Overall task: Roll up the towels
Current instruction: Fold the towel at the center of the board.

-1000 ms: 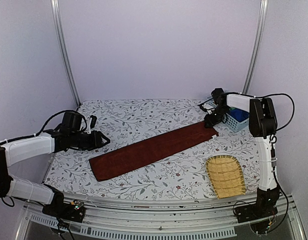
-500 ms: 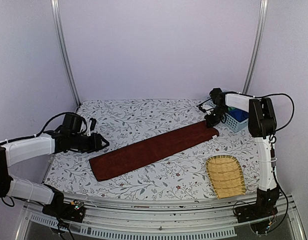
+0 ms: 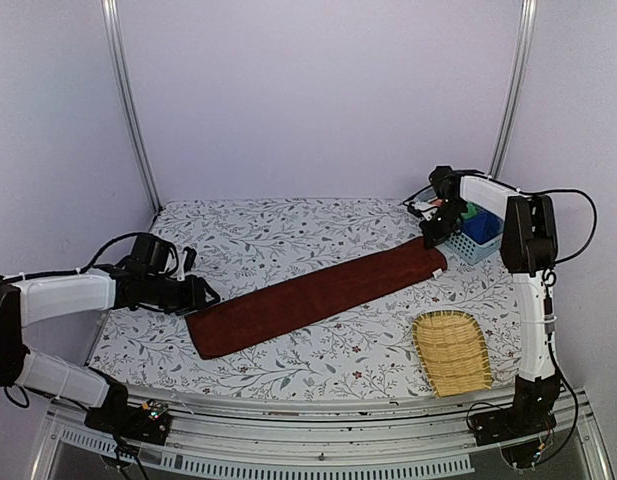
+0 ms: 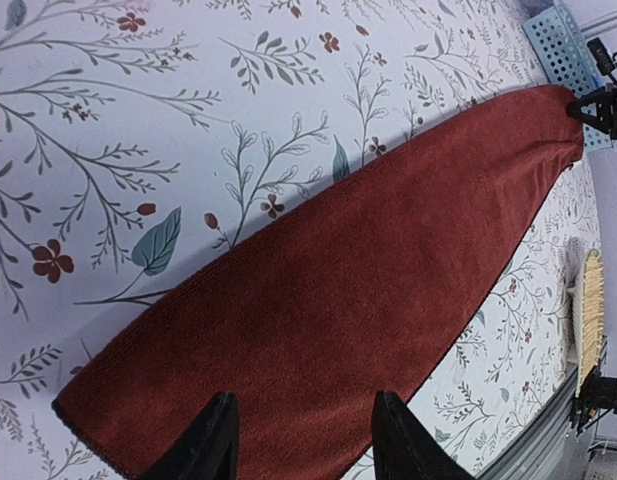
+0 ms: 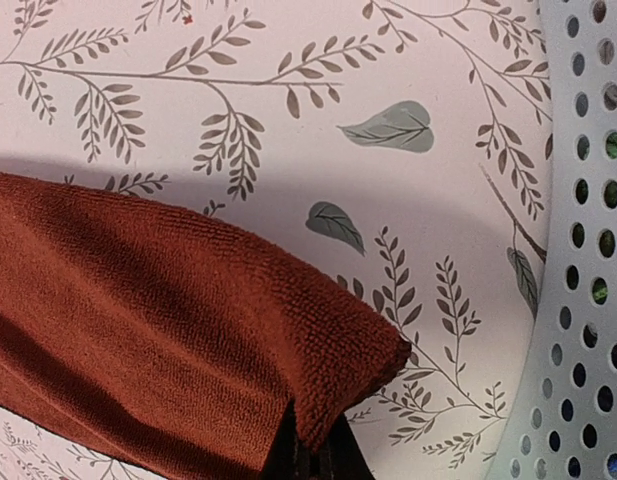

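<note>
Pinching the far corner of the reddish-brown towel [image 5: 138,310], the right gripper [image 5: 306,455] has its jaws pressed together on the terry edge, and the cloth drapes over its fingertips. Just to that gripper's right stands a pale blue perforated basket [image 3: 478,245], near the held corner but apart from it in the wrist view. Inside the basket lie the blue towel [image 3: 482,228] and, behind that, a bit of green cloth [image 3: 469,211]. Toward the arm bases from this gripper, and well apart from it, a woven bamboo tray [image 3: 451,352] rests on the floral tablecloth [image 3: 278,235].

From the pinched corner the reddish-brown towel runs as a long flat strip diagonally across the table to the left gripper [image 4: 303,420], and its other end lies beneath that gripper. The left gripper's jaws stand partly apart, neither wide nor narrow, with both fingertips over the strip's end and holding nothing. Whether they touch the cloth I cannot tell.
</note>
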